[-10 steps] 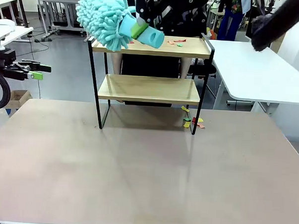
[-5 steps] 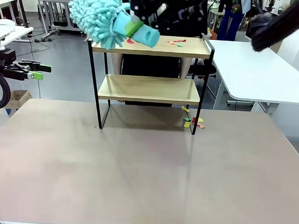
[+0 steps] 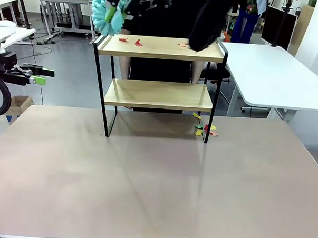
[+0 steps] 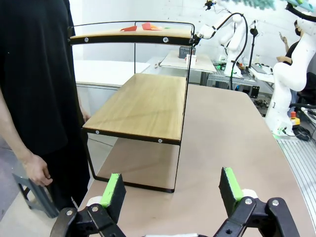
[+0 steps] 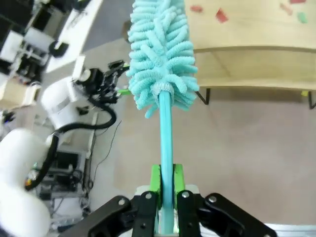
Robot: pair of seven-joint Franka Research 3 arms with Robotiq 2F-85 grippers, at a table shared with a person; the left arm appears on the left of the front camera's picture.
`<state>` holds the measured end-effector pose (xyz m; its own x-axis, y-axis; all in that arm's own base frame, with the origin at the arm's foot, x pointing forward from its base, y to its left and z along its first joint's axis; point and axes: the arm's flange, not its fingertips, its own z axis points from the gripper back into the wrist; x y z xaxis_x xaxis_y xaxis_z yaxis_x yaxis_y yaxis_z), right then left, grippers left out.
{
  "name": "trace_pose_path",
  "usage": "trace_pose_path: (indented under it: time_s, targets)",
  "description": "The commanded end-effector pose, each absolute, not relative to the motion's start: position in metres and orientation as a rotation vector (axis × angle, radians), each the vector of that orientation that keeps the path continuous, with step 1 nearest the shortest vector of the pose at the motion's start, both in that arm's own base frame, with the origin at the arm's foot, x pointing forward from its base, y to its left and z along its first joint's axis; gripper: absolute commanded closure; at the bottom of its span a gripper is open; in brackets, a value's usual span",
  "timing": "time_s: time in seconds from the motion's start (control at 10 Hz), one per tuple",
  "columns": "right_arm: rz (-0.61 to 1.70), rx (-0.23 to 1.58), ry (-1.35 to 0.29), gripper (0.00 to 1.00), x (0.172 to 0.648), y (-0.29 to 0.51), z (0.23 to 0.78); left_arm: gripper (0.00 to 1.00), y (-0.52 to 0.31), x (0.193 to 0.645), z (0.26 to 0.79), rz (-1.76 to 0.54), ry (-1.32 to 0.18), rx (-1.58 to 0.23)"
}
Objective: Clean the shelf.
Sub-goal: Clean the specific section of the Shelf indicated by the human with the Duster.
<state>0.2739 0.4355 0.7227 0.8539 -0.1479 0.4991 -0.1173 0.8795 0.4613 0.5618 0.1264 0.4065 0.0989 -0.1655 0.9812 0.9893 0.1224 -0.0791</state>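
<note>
2-tier wooden shelf [image 3: 158,94], fluffy duster [image 5: 163,54]

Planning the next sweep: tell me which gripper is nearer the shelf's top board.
Right. The right gripper, shut on the duster, hangs above the shelf, at its top board's left end. The left gripper sits open far off to the shelf's left, lower down.

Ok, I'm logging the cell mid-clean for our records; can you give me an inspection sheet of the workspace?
Surface: beige table, shelf at its far side.
Job's things: shelf upright, red scraps on top board; teal duster raised at its left end.
Clutter: coloured scraps by the shelf's right foot.
End effectors: left end effector open, empty; right end effector shut on duster handle.
Cables: black cable looped by left arm.
Surroundings: person in black behind shelf; white table beside.
</note>
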Motion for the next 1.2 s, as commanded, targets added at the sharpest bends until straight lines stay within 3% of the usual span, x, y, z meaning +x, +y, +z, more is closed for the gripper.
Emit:
trace_pose_path:
  time_s: [0.0,1.1]
  targets:
    - [-0.099,0.429,-0.595,0.87,0.293,0.486,0.737,0.0,0.126,0.561,0.409,-1.143,-1.078,-1.036]
    - [-0.22,0.379,-0.572,0.87,0.368,0.546,0.702,0.0,0.126,0.561,0.409,-1.143,-1.078,-1.036]
